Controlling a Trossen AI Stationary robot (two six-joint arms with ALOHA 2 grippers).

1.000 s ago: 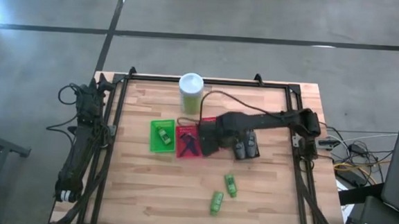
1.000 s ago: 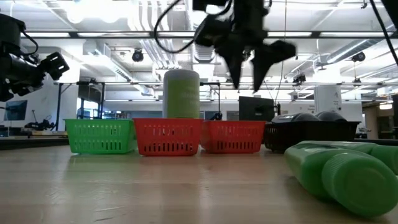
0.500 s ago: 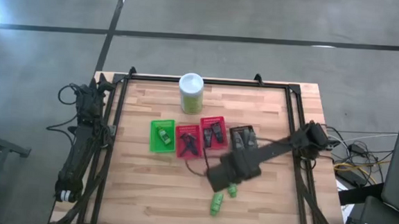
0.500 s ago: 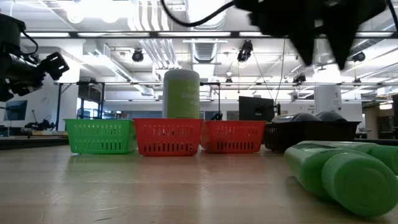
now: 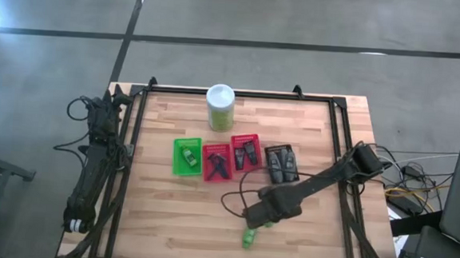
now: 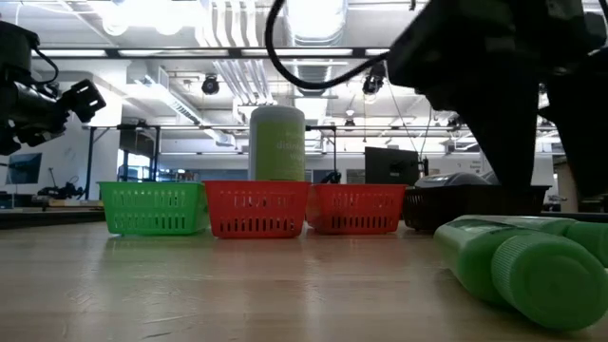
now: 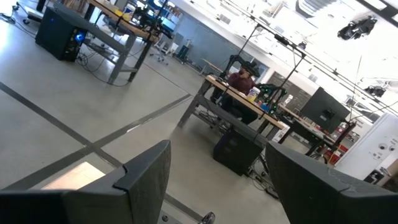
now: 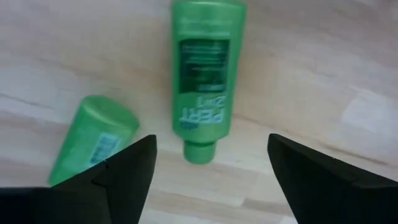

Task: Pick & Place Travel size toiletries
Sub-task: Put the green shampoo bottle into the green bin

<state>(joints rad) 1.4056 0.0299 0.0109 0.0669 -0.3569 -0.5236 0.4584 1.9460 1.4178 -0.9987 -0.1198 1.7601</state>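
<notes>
The right gripper (image 8: 211,168) has swung away from the row of baskets and now hangs low over two green mini tubes (image 5: 254,226) lying loose on the front of the worktop (image 5: 160,229). Its fingers (image 8: 121,171) are spread wide apart, and one tube (image 8: 202,74) lies between them in the wrist view, cap toward the camera. Nothing is held. This likely means the last drop-off is done and a new pick is starting. The green basket (image 5: 185,156) already holds one green tube. The left gripper (image 7: 217,180) waits parked off the left edge, fingers apart.
</notes>
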